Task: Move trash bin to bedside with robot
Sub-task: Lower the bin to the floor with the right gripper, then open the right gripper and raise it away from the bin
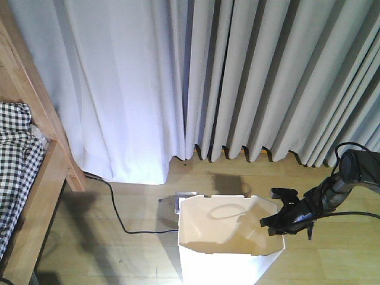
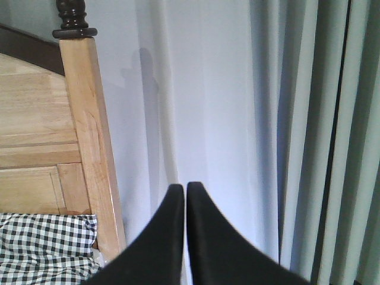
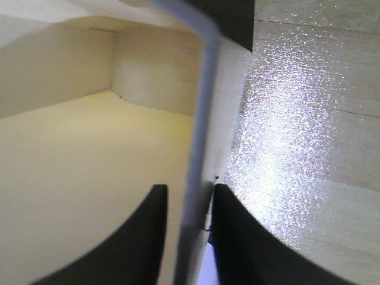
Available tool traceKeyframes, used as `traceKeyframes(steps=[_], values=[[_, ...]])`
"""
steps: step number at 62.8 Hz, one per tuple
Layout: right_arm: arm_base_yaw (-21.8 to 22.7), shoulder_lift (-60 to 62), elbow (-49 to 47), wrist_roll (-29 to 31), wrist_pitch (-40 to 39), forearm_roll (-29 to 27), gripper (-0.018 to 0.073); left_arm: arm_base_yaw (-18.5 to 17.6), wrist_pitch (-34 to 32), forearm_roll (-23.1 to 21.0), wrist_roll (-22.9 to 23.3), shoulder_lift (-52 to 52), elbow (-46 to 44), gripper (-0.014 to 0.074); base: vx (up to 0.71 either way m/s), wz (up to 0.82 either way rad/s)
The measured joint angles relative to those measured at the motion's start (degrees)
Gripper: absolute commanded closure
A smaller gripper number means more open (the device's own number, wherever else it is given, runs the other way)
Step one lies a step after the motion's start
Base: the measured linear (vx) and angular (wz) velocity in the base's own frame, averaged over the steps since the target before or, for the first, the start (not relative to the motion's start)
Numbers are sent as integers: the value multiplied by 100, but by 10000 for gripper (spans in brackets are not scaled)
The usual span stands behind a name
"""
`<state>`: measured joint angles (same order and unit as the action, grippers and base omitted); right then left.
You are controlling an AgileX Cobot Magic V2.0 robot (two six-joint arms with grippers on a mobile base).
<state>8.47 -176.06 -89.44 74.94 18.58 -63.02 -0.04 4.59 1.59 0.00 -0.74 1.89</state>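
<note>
The right gripper (image 3: 185, 205) straddles the trash bin's (image 1: 228, 249) rim — one finger inside, one outside, not yet clamped on the thin wall. The bin stands on the wooden floor (image 1: 136, 255), well apart from the bed (image 1: 35, 196) at the left. I'd drag slowly and keep the pull low; that wall looks flexible and could slip. The left gripper (image 2: 184, 196) hangs idle, fingers together, facing the curtain (image 2: 237, 119). No labels or writing anywhere.

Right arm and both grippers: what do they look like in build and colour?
The right arm is slim and black, with a darker bulky joint housing and a black cable trailing from it. The right gripper is small, black and angular. In the wrist views, the fingers are matte black, curved and tapering; the left gripper ends in pointed tips.
</note>
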Motion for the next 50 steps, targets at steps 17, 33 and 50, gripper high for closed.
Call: traceKeyframes(steps=[17, 33, 50], values=[[0, 0, 0, -2, 19, 0, 64, 0, 0, 0, 0, 0, 0, 603, 0, 0], [0, 0, 0, 14, 47, 108, 64, 0, 0, 0, 0, 0, 0, 603, 0, 0], [114, 705, 139, -180, 721, 511, 64, 0, 0, 0, 0, 0, 0, 603, 0, 0]])
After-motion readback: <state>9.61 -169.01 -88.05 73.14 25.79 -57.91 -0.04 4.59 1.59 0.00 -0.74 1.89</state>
